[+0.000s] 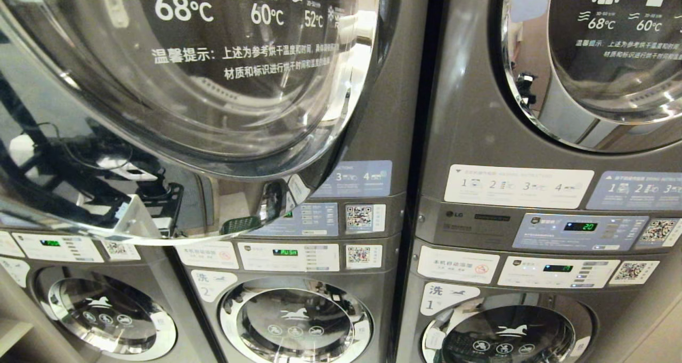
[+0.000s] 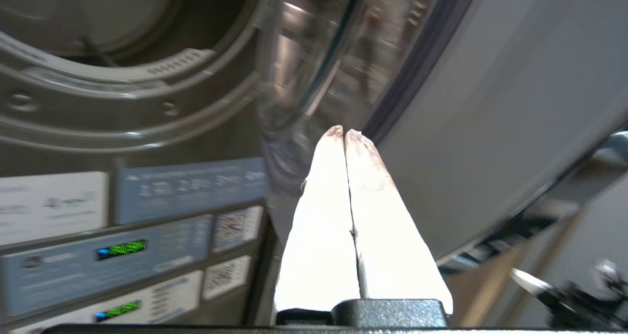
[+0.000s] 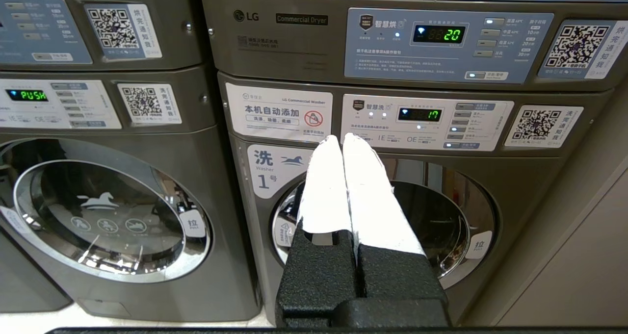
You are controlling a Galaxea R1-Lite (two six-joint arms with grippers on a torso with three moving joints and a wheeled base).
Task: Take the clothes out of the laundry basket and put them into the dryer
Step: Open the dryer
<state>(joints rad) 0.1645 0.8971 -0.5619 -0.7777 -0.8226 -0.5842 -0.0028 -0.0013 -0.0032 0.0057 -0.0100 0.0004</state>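
Left gripper [image 2: 345, 132], fingers pressed together and empty, sits mid-frame beside the open dryer door [image 2: 314, 69]; right gripper [image 3: 342, 138] likewise closed, facing washer 1 [image 3: 392, 216].

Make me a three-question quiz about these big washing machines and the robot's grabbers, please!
1. Where is the open dryer door?
A. upper left in the head view
B. lower right
C. on the floor

2. What number glows on the right-hand dryer's display?
A. 99
B. 20
C. 5

3. How do the jaws of the left gripper stand?
A. wide open
B. shut on a shirt
C. shut, with nothing between them

Answers:
1 A, the glass door swings out over the upper left machines.
2 B, green digits read 20.
3 C, the white fingers press together with nothing between; the right gripper looks the same.
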